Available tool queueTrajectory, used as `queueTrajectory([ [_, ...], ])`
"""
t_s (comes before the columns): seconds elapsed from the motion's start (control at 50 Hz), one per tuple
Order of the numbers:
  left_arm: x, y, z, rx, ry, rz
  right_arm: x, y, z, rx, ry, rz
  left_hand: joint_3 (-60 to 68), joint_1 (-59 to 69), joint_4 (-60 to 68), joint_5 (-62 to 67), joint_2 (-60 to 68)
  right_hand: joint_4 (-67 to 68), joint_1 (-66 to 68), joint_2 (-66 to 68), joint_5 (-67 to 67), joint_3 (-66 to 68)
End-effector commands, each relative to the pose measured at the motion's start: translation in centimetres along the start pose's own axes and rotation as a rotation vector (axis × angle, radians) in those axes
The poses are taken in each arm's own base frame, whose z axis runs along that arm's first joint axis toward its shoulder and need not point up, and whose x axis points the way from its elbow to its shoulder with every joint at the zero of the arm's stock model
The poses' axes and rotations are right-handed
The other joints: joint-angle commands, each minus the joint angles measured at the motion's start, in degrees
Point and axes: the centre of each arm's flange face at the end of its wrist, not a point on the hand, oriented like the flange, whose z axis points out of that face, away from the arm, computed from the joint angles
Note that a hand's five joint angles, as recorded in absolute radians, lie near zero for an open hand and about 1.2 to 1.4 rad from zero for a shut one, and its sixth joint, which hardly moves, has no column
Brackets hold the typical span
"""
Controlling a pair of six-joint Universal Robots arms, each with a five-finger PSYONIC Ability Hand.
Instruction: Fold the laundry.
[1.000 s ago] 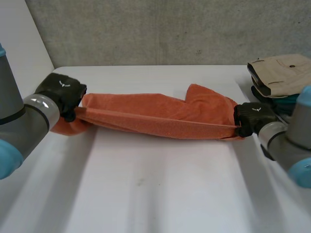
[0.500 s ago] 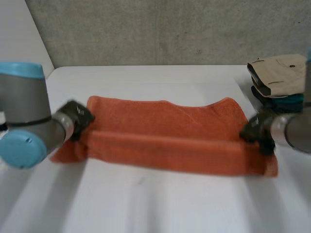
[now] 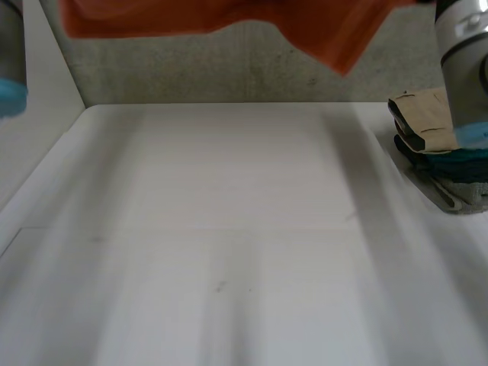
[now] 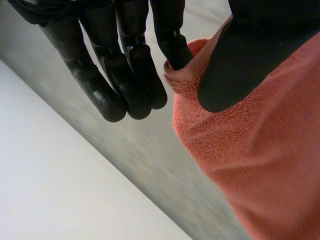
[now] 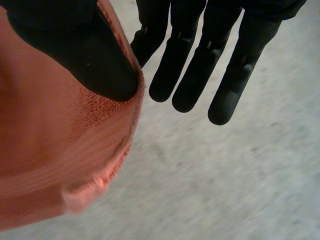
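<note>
Pinching orange towel (image 3: 152,17) over white table (image 3: 229,229): left robot hand (image 4: 135,75), right robot hand (image 5: 200,75); concrete wall (image 3: 229,72) behind.

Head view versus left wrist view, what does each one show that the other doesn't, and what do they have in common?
Head view: the white table, a stack of folded clothes at its right side, and the right arm in front of that stack. Left wrist view: the left hand pinching the cloth's edge between thumb and one finger, with the other fingers straight. Both: the orange towel, held up clear of the table.
</note>
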Motion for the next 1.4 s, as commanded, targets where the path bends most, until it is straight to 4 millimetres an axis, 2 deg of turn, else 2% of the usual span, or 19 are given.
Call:
queueTrajectory([
  [0.02,3.7,6.8,-5.8,-0.27,0.21,0.038,-3.9,4.8,-5.2,-0.268,-0.216,0.065,11.82,13.14,11.46,13.31,11.48,11.48,14.67,12.53,10.81,11.94],
  [0.08,5.3,8.9,-8.3,-0.345,0.29,0.047,-5.6,6.4,-7.3,-0.341,-0.301,0.096,11.82,13.14,11.46,13.31,11.48,11.48,14.67,12.53,10.81,11.94],
  [0.1,6.4,10.3,-9.9,-0.39,0.347,0.056,-6.8,7.7,-8.9,-0.392,-0.362,0.114,11.82,13.14,11.46,13.31,11.48,11.48,14.67,12.53,10.81,11.94],
  [0.14,7.5,11.6,-11.6,-0.433,0.402,0.071,-7.9,9.0,-10.4,-0.449,-0.408,0.129,11.82,13.14,11.46,13.31,11.48,11.48,14.67,12.53,10.81,11.94],
  [0.16,8.5,13.1,-13.2,-0.483,0.451,0.09,-8.8,10.4,-11.9,-0.503,-0.449,0.141,11.82,13.14,11.46,13.31,11.48,11.48,14.67,12.53,10.81,11.94],
  [0.22,9.8,15.2,-15.5,-0.553,0.516,0.126,-10.2,12.2,-14.1,-0.588,-0.501,0.154,11.82,13.14,11.46,13.31,11.48,11.48,14.67,12.53,10.81,11.94],
  [0.24,10.5,16.6,-16.8,-0.601,0.55,0.144,-10.9,13.2,-15.3,-0.642,-0.531,0.153,11.82,13.14,11.46,13.31,11.48,11.48,14.67,12.53,10.81,11.94],
  [0.32,11.6,19.0,-19.4,-0.709,0.612,0.171,-11.6,15.1,-17.7,-0.752,-0.583,0.126,11.82,13.14,11.46,13.31,11.48,11.48,14.67,12.53,10.81,11.94],
  [0.36,11.8,19.3,-20.0,-0.73,0.63,0.169,-11.6,15.4,-18.2,-0.779,-0.593,0.119,11.82,13.14,11.46,13.31,11.48,11.48,14.67,12.53,10.81,11.94],
  [0.38,11.8,19.3,-20.1,-0.731,0.633,0.165,-11.5,15.5,-18.4,-0.788,-0.595,0.115,11.82,13.14,11.46,13.31,11.48,11.48,14.67,12.53,10.81,11.94],
  [0.46,11.4,18.8,-19.8,-0.71,0.643,0.142,-11.2,15.6,-19.1,-0.813,-0.6,0.114,-7.45,-6.12,-7.8,-5.96,-7.79,11.48,14.67,12.53,10.81,11.94],
  [0.48,10.9,18.4,-19.2,-0.689,0.632,0.132,-11.0,15.5,-19.1,-0.815,-0.594,0.115,-20.33,-19.01,-20.69,-18.84,-20.67,11.48,14.67,12.53,10.81,11.94],
  [0.5,10.5,18.2,-18.8,-0.677,0.622,0.126,-10.9,15.5,-19.2,-0.818,-0.591,0.117,-26.45,-25.13,-26.81,-24.96,-26.79,11.48,14.67,12.53,10.81,11.94],
  [0.58,8.6,17.6,-17.1,-0.644,0.566,0.095,-10.3,15.5,-19.4,-0.824,-0.569,0.134,-39.79,-38.47,-40.15,-38.3,-40.13,11.48,14.67,12.53,10.81,11.94],
  [0.7,5.9,18.4,-15.5,-0.655,0.506,0.04,-10.2,15.6,-19.4,-0.822,-0.549,0.144,-41.65,-40.33,-42.01,-40.16,-41.99,11.48,14.67,12.53,10.81,11.94],
  [0.78,4.7,19.8,-16.1,-0.723,0.548,-0.03,-10.2,15.7,-19.4,-0.822,-0.549,0.144,-41.65,-40.33,-42.01,-40.16,-41.99,11.48,14.67,12.53,10.81,11.94],
  [0.96,4.1,21.8,-17.9,-0.873,0.651,-0.162,-10.5,15.5,-19.5,-0.819,-0.554,0.144,-37.45,-36.13,-37.81,-35.96,-37.79,11.48,14.67,12.53,10.81,11.94],
  [1.12,5.3,22.8,-17.7,-0.917,0.647,-0.242,-10.8,15.0,-19.8,-0.82,-0.572,0.144,-30.39,-29.07,-30.75,-28.9,-30.73,11.48,14.67,12.53,10.81,11.94],
  [1.4,8.5,22.2,-17.4,-0.971,0.664,-0.327,-10.4,15.0,-20.1,-0.826,-0.564,0.144,-25.01,-23.68,-25.36,-23.52,-25.35,11.48,14.67,12.53,10.81,11.94],
])
